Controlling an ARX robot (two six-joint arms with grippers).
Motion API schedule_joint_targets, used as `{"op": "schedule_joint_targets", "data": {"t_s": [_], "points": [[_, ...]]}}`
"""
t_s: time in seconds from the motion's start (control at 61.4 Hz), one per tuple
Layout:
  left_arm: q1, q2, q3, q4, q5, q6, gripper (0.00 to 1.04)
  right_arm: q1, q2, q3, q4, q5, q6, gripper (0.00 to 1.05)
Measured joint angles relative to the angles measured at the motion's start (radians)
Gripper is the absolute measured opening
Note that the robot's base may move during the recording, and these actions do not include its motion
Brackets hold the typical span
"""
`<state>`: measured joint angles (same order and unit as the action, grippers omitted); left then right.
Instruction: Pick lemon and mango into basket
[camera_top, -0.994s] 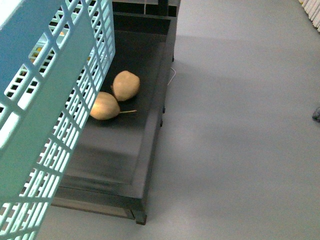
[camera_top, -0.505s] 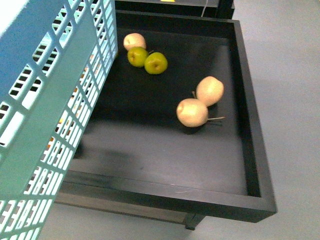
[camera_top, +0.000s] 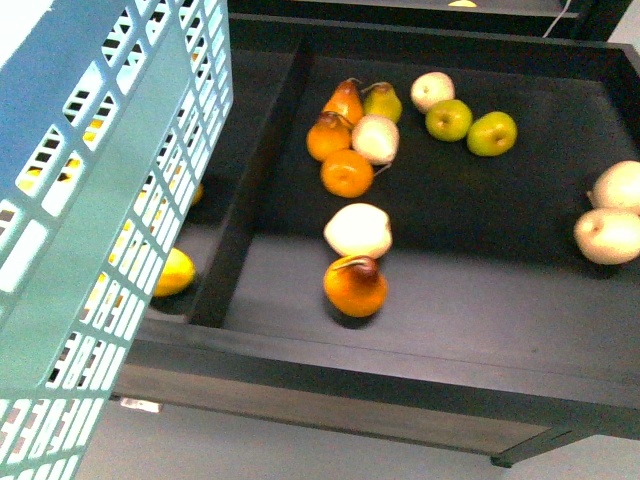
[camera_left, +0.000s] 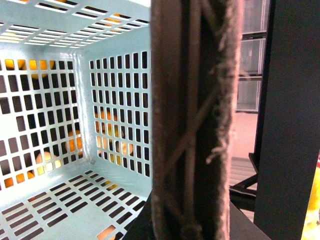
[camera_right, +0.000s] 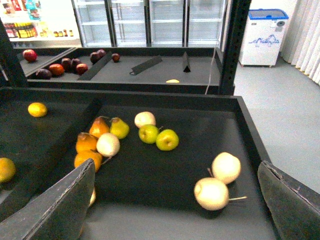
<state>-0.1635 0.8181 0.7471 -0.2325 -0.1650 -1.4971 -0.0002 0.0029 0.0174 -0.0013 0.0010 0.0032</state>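
Note:
The turquoise slotted basket (camera_top: 90, 230) hangs tilted at the left of the front view and hides part of the tray's left compartment. My left gripper (camera_left: 186, 227) is shut on its brown-grey handle (camera_left: 195, 120), and the basket's inside holds no fruit. In that compartment a small yellow oval fruit (camera_top: 175, 272) lies by the basket wall, and two yellow-orange fruits (camera_right: 37, 109) (camera_right: 5, 169) lie further back. I cannot tell which is the lemon and which the mango. My right gripper (camera_right: 177, 210) is open above the tray, apart from all fruit.
The black tray (camera_top: 330, 365) has a divider (camera_top: 255, 200). Its right compartment holds pears (camera_top: 356, 285), an orange (camera_top: 347, 172), green apples (camera_top: 470, 126) and pale round fruits (camera_top: 610, 235). Another tray with dark red fruit (camera_right: 55, 67) and glass-door fridges stand behind.
The front view has swung left along the tray: the two pale fruits slid to the right edge, and the pears, orange and left compartment came into sight. The basket keeps its place in view.

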Motion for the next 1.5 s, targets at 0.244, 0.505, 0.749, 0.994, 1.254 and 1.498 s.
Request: {"op": "schedule_joint_targets", "data": {"t_s": [0.244, 0.505, 0.749, 0.994, 1.254, 1.498], "points": [[0.0, 0.0, 0.0, 0.0, -0.001, 0.002, 0.05, 0.0, 0.0, 0.0, 0.0, -0.001, 0.0, 0.96], [0.001, 0.0, 0.0, 0.0, 0.0, 0.0, 0.05, 0.0, 0.0, 0.0, 0.0, -0.001, 0.0, 0.96], [0.001, 0.0, 0.0, 0.0, 0.001, 0.0, 0.05, 0.0, 0.0, 0.0, 0.0, 0.0, 0.0, 0.96], [0.002, 0.0, 0.0, 0.0, -0.001, 0.003, 0.05, 0.0, 0.001, 0.0, 0.0, -0.001, 0.0, 0.96], [0.002, 0.0, 0.001, 0.0, 0.002, 0.001, 0.05, 0.0, 0.0, 0.0, 0.0, -0.002, 0.0, 0.96], [0.002, 0.0, 0.0, 0.0, -0.002, 0.004, 0.05, 0.0, -0.002, 0.0, 0.0, 0.0, 0.0, 0.96]]}}
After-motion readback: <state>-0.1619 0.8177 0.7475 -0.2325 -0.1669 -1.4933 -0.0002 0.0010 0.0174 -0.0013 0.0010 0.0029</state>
